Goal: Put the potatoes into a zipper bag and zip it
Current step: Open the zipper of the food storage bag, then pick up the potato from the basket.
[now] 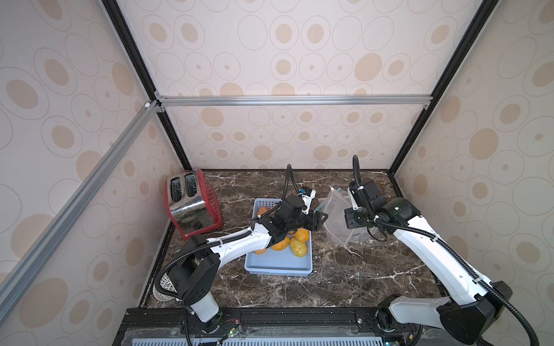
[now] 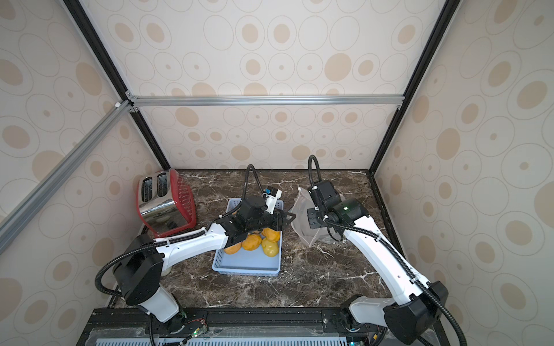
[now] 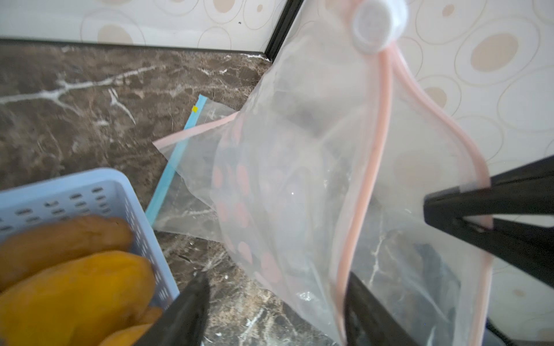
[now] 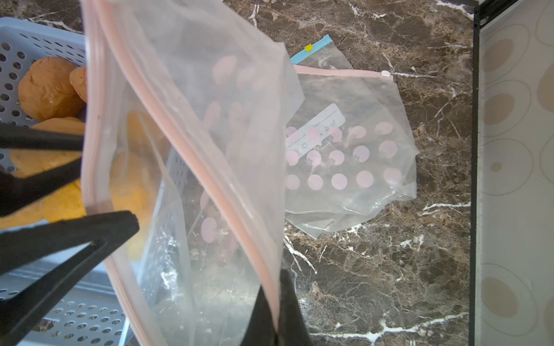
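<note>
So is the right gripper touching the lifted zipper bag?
Touching. The right wrist view shows the right gripper closed on the pink zip rim of the zipper bag, with the rim pinched between its fingertips.

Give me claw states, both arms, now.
Left claw: open, with the rim of the zipper bag between its fingers, not gripped.
Right claw: closed on the zipper bag's pink rim.

Potatoes (image 2: 251,242) in blue basket (image 2: 245,271)
</note>
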